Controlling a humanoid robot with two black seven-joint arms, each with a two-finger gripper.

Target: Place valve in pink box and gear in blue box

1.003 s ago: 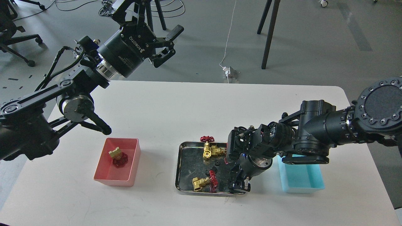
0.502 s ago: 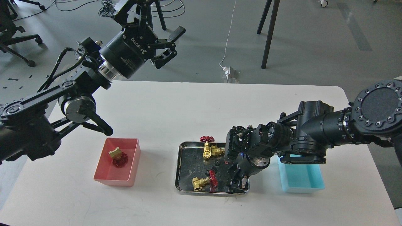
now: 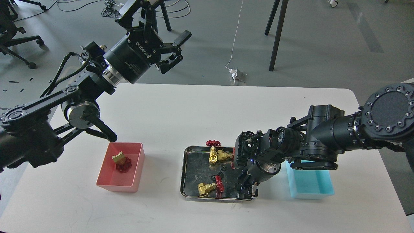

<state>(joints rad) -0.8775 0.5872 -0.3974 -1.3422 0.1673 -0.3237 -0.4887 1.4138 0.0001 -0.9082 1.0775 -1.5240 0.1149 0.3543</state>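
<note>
Black fingers of the left pincer (image 3: 173,48) stand spread apart, holding nothing, high beyond the bench (image 3: 181,106). Right pincer (image 3: 247,191) dips into the steel tray's (image 3: 185,174) near right corner; it is too dark to tell whether it is open or gripping. Three valves (image 3: 217,154) and some gears (image 3: 223,168) lie in the tray. One valve sits in the pink box (image 3: 136,168). Nothing shows in the blue box (image 3: 310,187).
</note>
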